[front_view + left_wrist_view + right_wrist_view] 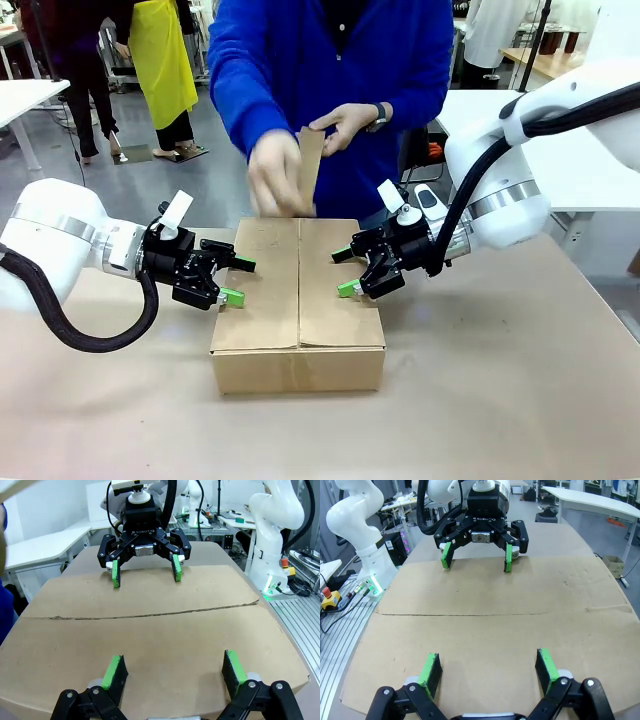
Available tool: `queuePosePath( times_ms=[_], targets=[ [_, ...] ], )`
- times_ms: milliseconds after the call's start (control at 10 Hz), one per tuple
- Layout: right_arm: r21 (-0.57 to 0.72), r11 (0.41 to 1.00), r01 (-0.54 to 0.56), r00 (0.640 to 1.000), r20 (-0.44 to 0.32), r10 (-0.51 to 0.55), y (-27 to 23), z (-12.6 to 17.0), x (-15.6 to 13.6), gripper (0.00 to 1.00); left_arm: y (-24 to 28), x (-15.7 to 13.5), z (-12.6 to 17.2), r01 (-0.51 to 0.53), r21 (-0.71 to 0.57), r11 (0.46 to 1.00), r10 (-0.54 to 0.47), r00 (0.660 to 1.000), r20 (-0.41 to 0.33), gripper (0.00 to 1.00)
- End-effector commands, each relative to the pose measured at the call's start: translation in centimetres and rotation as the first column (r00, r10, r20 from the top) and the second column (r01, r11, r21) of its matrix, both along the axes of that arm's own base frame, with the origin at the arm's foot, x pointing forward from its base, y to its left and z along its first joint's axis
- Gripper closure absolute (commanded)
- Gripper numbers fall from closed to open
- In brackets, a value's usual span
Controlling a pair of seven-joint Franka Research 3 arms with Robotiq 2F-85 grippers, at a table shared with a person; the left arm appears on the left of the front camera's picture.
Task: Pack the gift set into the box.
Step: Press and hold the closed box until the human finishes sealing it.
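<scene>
Now: box (298, 300) flaps folded shut (contents hidden) | both pincers spread

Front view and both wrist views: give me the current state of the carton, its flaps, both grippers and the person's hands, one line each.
Large brown corrugated cardboard box: two long top flaps folded flat, meeting at the centre seam.
Strip of brown tape: upright, held by the person.
Left gripper: open, at the box's left edge.
Right gripper: open, at the right edge.
Person's hands: on the strip of tape.
</scene>
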State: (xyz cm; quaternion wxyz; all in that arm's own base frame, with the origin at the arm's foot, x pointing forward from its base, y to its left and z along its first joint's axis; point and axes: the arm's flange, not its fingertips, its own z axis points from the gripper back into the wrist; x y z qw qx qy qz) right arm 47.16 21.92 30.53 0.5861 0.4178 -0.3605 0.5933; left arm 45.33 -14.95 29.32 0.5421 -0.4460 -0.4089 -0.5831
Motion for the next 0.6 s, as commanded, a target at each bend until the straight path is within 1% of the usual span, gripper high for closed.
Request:
queuePosePath(
  times_ms=[0, 500],
  targets=[
    [0.004, 1.000, 0.000, 1.000, 0.016, 0.000, 0.29, -0.35, -0.25, 0.00, 0.00, -0.21, -0.41, -0.004, -0.002, 1.000, 0.004, 1.000, 0.014, 0.00],
    [0.004, 1.000, 0.000, 1.000, 0.016, 0.000, 0.29, -0.35, -0.25, 0.00, 0.00, -0.21, -0.41, -0.004, -0.002, 1.000, 0.004, 1.000, 0.014, 0.00]
  ],
)
